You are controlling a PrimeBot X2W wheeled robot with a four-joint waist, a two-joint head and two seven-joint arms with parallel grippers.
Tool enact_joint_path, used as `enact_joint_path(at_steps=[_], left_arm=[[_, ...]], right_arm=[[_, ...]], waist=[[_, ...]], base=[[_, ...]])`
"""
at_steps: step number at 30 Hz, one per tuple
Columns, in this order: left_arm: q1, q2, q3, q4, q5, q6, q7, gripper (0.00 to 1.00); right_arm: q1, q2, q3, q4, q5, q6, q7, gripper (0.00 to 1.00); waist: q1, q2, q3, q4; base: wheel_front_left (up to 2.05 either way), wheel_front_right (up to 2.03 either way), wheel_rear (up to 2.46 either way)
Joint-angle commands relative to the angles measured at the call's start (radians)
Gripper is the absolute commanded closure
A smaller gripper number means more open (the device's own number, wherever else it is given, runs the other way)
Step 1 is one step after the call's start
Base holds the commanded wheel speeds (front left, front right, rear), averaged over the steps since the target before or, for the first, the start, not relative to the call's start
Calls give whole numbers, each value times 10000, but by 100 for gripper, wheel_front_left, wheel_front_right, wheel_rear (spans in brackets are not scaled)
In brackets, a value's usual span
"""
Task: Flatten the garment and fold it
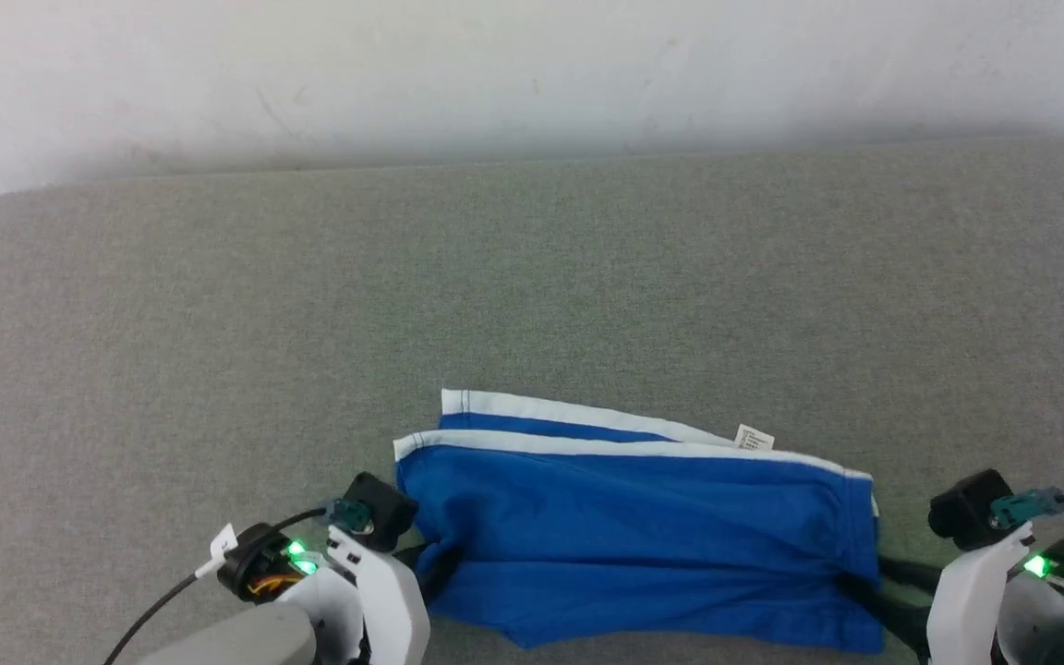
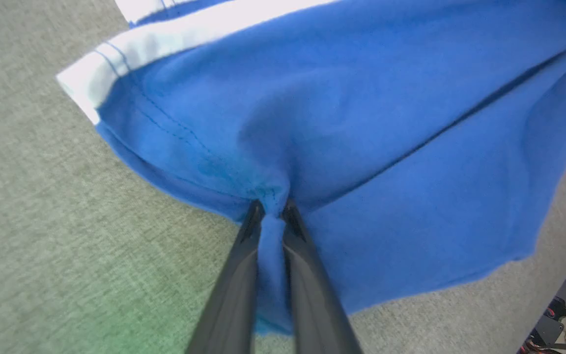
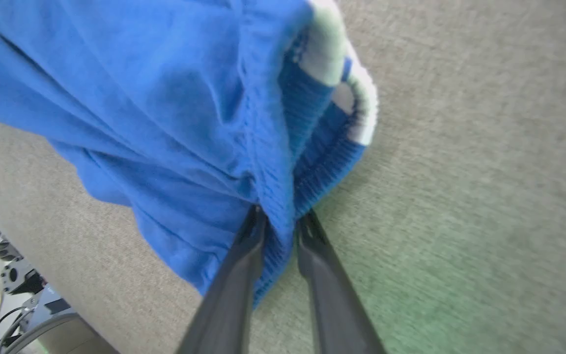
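Observation:
The garment [image 1: 634, 526], bright blue shorts with white hem bands, lies folded in half near the front of the grey padded table [image 1: 532, 277], hems toward the back. My left gripper [image 1: 435, 563] is at its left edge, shut on a pinch of blue fabric [image 2: 270, 209]. At the right edge my right gripper [image 1: 855, 586] has the ribbed waistband [image 3: 307, 128] between its fingers [image 3: 278, 216], which stand a little wider than the left ones. The front part of the garment [image 2: 410, 196] hangs slightly lifted and creased between the two grips. A small white label [image 1: 754, 439] sticks out at the back hem.
A pale wall [image 1: 532, 65] rises behind the table's far edge. The table's front edge runs close below the garment, with robot base parts and cables [image 3: 13, 280] beyond it. Grey cloth stretches to the left, right and back of the garment.

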Motion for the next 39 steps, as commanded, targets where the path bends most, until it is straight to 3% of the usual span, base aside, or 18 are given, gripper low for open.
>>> enact_joint_path(at_steps=[1, 5, 10, 17, 23, 26, 29, 39], left_arm=[[334, -97, -45, 187, 19, 97, -50, 0], [541, 17, 494, -40, 127, 568, -1300, 0], [687, 86, 1591, -348, 820, 2253, -3177, 0], [1435, -291, 3831, -1693, 2884, 4142, -3439, 0], [3006, -704, 5960, -2799, 4914, 5031, -3443, 0], [3730, -1154, 6837, -3243, 5702, 5172, -3443, 0], [4334, -1618, 7570, -3530, 6353, 5012, -3444, 0], [5673, -3342, 9593, -3580, 7533, 3291, -3444, 0]], right_arm=[[-127, 48, -34, 73, -150, -30, -109, 0], [-215, -296, -422, -519, -712, -30, -534, 0], [-291, -578, -1703, -1678, -1203, -30, -188, 0], [84, -699, -2987, -2960, -1641, -30, 1586, 0], [616, -673, -3569, -3168, -1350, -30, 3545, 0], [843, -414, -3872, -2917, -1277, -30, 4024, 0], [1111, 19, -3954, -2532, -1292, -30, 4276, 0], [1440, 1862, -3700, -123, -1657, -30, 3683, 0]], waist=[[0, -1, -175, -40], [0, -1, -597, -26], [0, -1, -852, -13], [0, -1, -931, 274], [0, -1, -886, 458], [0, -1, -774, 599], [0, -1, -626, 728], [0, -1, -182, 1041]], base=[[0, 0, 0], [0, 0, 0], [0, 0, 0], [0, 0, 0], [0, 0, 0], [0, 0, 0], [0, 0, 0], [0, 0, 0]])
